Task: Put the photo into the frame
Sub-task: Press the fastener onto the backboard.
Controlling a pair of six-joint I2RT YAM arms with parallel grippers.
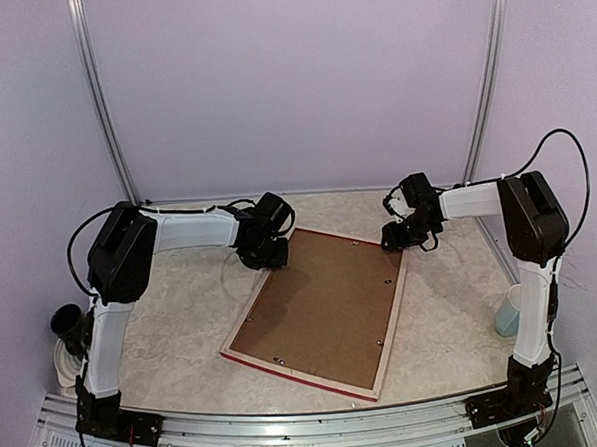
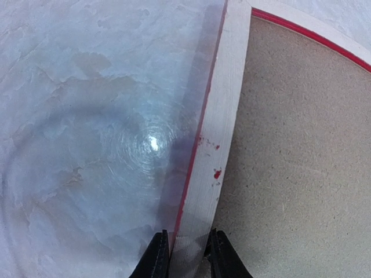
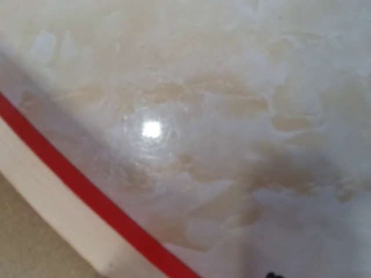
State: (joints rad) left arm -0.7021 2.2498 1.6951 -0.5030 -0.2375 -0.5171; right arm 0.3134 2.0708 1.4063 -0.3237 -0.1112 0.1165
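The frame (image 1: 388, 331) lies face down on the marble table, its pale wood rail and thin red edge around a brown backing board (image 1: 323, 307). My left gripper (image 1: 270, 257) sits at the frame's far left corner. In the left wrist view its black fingers (image 2: 156, 258) press both sides of the pale wood rail (image 2: 217, 133). My right gripper (image 1: 393, 241) hovers at the far right corner. The right wrist view shows part of the frame and bare table, with no fingers in sight. The photo is out of view.
A pale blue cup (image 1: 507, 311) stands by the right arm's base. A white and dark cylinder (image 1: 66, 336) sits beside the left arm. An aluminium rail (image 1: 309, 423) runs along the near table edge, and walls close in the back and sides.
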